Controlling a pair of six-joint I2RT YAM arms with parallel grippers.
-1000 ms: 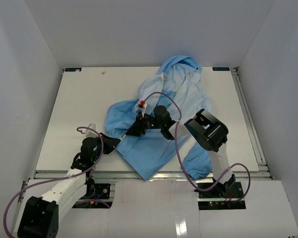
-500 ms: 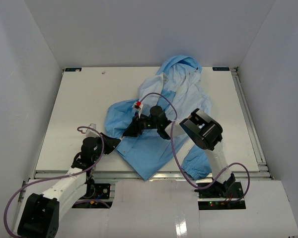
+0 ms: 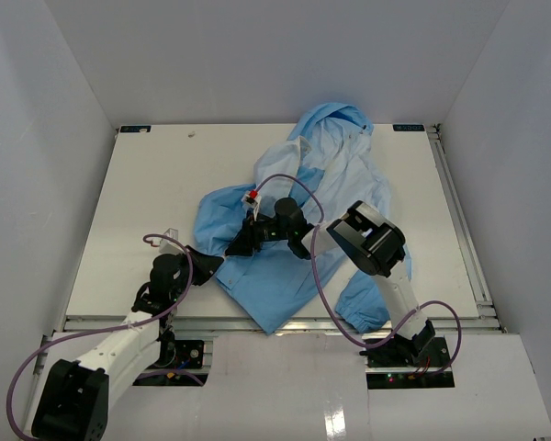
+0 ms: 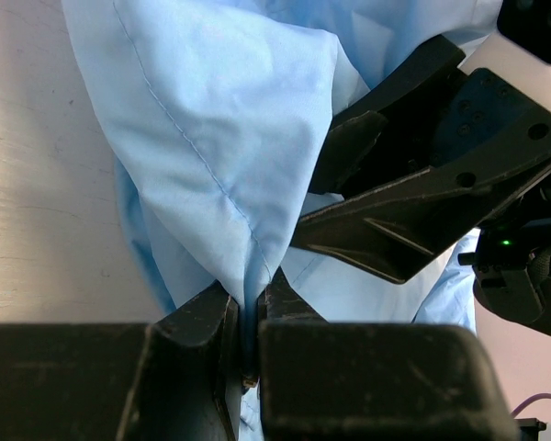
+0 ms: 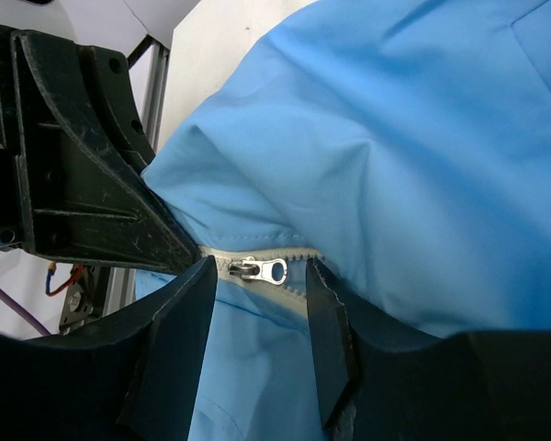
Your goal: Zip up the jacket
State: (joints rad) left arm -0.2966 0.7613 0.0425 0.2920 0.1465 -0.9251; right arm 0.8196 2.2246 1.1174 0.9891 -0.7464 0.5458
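Observation:
The light blue jacket [image 3: 298,216] lies crumpled across the table's middle, hood at the back. My left gripper [image 3: 207,264] is shut on the jacket's lower hem corner; in the left wrist view the blue fabric [image 4: 230,156] is pinched between the jaws [image 4: 246,322]. My right gripper [image 3: 239,245] is open, close to the left gripper. In the right wrist view its fingers [image 5: 179,340] straddle the pale zipper strip, and the silver zipper pull [image 5: 262,270] lies between them, untouched.
The white table [image 3: 138,211] has raised rails along the right edge [image 3: 459,211] and white walls all round. A purple cable [image 3: 298,184] arcs over the jacket from the right arm. The right arm's elbow [image 3: 367,239] hangs over the jacket.
The right gripper has slid left and toward the left gripper along the jacket's front. The left arm has held still with the hem.

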